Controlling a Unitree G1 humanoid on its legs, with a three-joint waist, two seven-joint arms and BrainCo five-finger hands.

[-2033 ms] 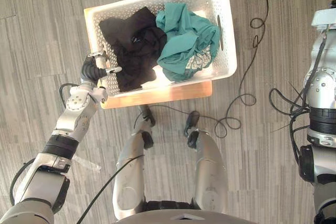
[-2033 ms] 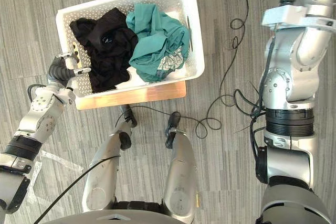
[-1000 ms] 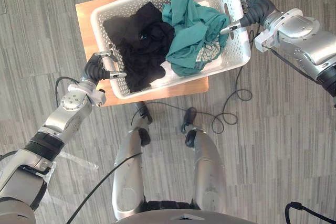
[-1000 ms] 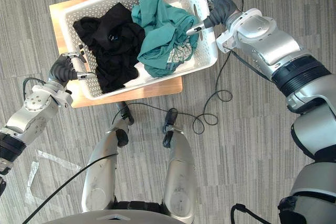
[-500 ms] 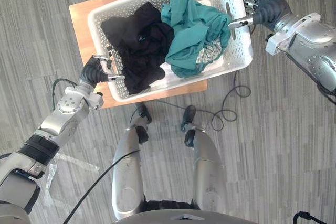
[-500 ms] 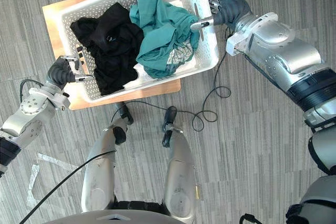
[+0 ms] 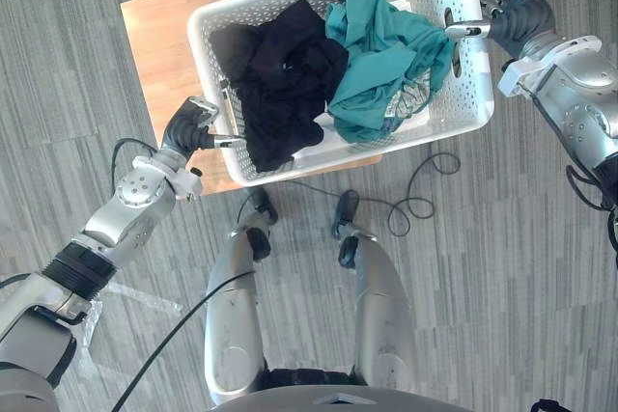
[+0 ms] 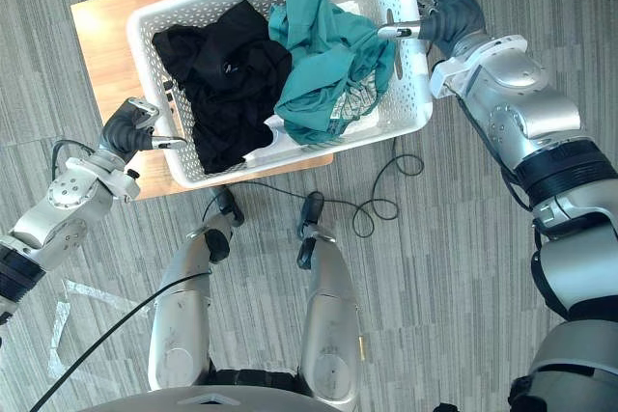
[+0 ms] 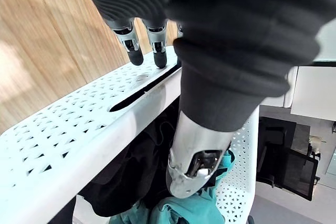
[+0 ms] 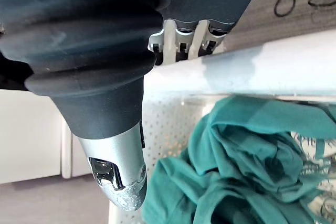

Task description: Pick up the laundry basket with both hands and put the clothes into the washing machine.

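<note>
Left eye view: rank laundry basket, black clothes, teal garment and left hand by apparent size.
1. laundry basket, largest
2. black clothes and teal garment: look about alike, so not ranked
3. left hand, smallest

Found no legible text, number, label or sign. Noted one small pale mark on the black garment [image 7: 275, 94], lying in the white basket [image 7: 465, 115] at 9 o'clock of the teal garment [image 7: 379, 55]; too small to read.
</note>
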